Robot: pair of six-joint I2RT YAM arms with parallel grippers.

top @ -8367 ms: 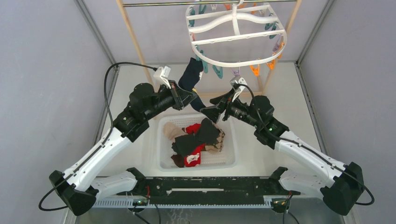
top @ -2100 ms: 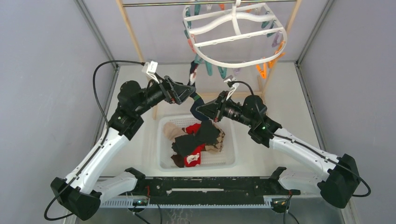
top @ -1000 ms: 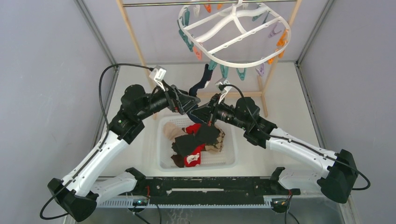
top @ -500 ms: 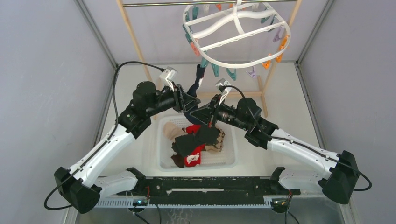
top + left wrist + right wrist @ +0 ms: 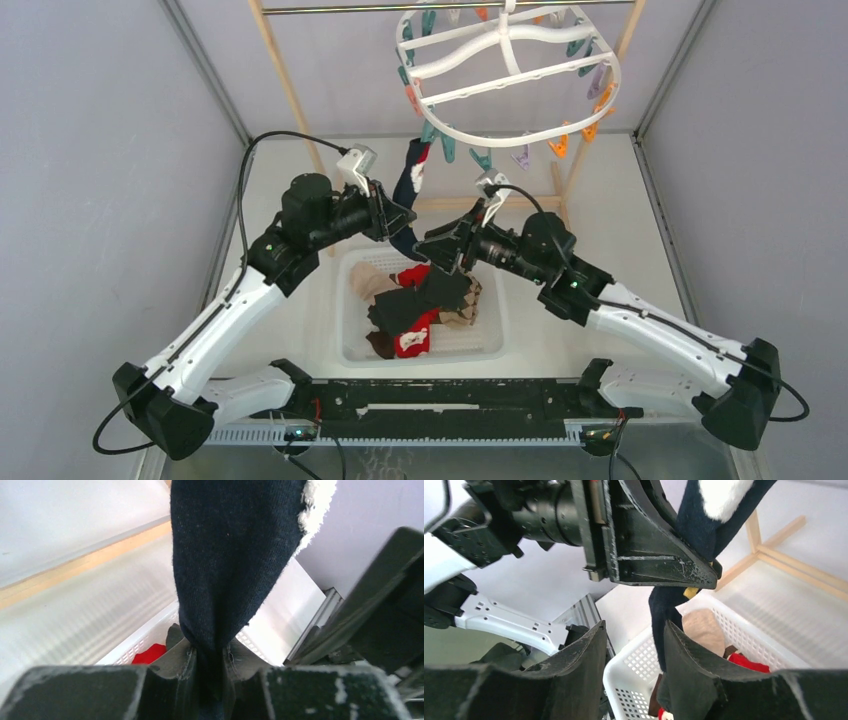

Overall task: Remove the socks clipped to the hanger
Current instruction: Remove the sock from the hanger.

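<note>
Seen from above, the white hanger [image 5: 510, 133] hangs at upper centre, with a navy sock [image 5: 410, 185] dangling from its near-left rim. The left gripper [image 5: 210, 665] pinches the sock's lower part. Just right of it, the right gripper [image 5: 634, 645] has its fingers parted and grips nothing, above a basket [image 5: 350, 300] of other socks [image 5: 420, 300].

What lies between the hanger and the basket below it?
The navy sock, pinched by the left tool, with the right tool open alongside; the top external view shows it.

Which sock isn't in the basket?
The white-patched navy sock dangling under the hanger, pinched by the left hand; the others lie in the basket.
</note>
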